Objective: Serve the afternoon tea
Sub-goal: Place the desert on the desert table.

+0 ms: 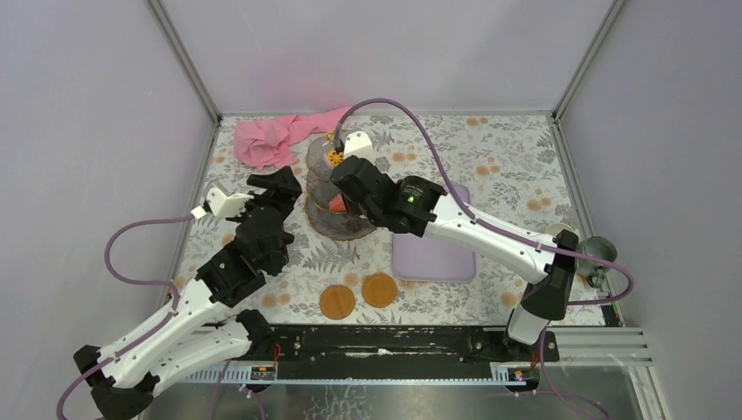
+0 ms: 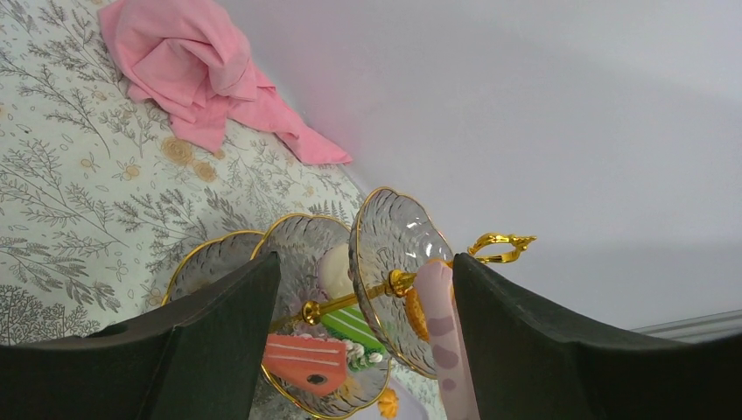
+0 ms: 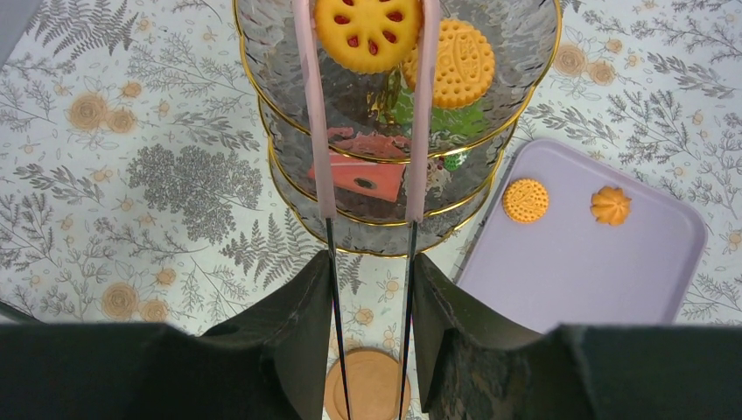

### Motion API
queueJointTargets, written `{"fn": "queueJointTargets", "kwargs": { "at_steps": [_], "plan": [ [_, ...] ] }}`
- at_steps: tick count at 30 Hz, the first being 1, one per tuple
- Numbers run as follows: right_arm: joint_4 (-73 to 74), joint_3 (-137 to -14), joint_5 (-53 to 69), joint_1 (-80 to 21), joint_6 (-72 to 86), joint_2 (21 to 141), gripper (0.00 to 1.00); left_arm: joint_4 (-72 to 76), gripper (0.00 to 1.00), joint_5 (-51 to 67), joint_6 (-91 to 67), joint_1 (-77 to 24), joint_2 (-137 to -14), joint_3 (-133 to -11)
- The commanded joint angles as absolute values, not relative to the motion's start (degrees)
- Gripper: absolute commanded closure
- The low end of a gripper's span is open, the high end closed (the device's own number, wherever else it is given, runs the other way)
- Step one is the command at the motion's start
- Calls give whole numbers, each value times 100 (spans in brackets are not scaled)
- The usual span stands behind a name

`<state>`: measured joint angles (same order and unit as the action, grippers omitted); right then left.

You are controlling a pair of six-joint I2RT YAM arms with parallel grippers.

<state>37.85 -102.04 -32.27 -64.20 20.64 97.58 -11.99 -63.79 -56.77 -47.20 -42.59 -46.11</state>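
Observation:
The three-tier glass stand (image 1: 325, 220) with a gold stem stands at the table's middle. It holds orange biscuits (image 3: 459, 63), a green cake (image 2: 354, 322) and a red slice (image 3: 367, 171). My right gripper (image 3: 369, 271) is shut on the pink tongs (image 3: 423, 105) above the stand. The tong arms straddle a yellow jam biscuit (image 3: 367, 31) on the top tier. My left gripper (image 2: 363, 306) is open and empty just left of the stand (image 2: 389, 236), not touching it. A grey-green mug (image 1: 598, 251) and a cream mug (image 1: 558, 231) stand at the right edge, partly hidden by the right arm.
The lilac tray (image 3: 569, 280) lies right of the stand with a biscuit (image 3: 525, 199) and an orange pastry (image 3: 610, 206) on it. Two brown coasters (image 1: 337, 302) lie near the front. The pink cloth (image 1: 271, 140) lies at the back left. Walls enclose the table.

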Motion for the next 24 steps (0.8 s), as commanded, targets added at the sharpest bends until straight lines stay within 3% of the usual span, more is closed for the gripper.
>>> {"fn": "queueJointTargets", "kwargs": {
  "at_steps": [1,8,24],
  "plan": [
    [3537,-10496,-3265,-6475,2061,9774,74,-978,21,-6405,-5526,-4742,-4154,-4516],
    [3517,-10449,-3257,-6469,2121,9819,73,-978,20,-6414,-5528,-4737,-4095,-4479],
    [3482,-10282,-3346,-6470,2146,9745,61,-994,20,-6423,-5555,-4737,-4111,-4464]
  ]
}}
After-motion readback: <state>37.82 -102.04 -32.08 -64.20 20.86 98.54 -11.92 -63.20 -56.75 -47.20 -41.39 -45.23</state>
